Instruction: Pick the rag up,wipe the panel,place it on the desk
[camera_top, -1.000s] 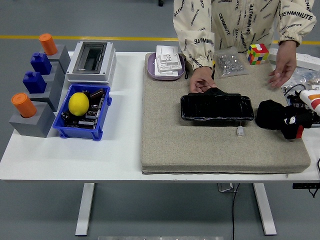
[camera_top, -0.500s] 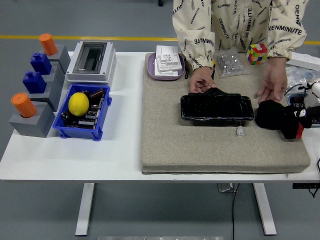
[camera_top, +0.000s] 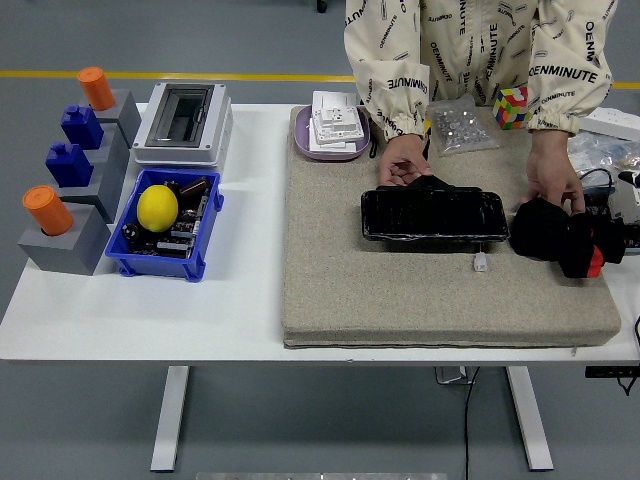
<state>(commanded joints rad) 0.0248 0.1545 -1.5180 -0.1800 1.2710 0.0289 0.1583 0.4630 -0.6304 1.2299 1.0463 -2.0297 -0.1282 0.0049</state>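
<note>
On the beige mat (camera_top: 400, 290), one of the person's hands (camera_top: 403, 160) rests at the black panel's (camera_top: 432, 215) 11 o'clock edge, the other (camera_top: 556, 185) touches the black rag (camera_top: 540, 228) at the panel's 3 o'clock, where the robot's right hand (camera_top: 592, 238) meets the rag, its grip impossible to tell.

Repeated black lettering "DENMINUTE" is printed across the cream jacket (camera_top: 455, 45) of the person at the far side of the tabletop, clearest on one sleeve (camera_top: 566, 72). No other text, label or number is legible.
</note>
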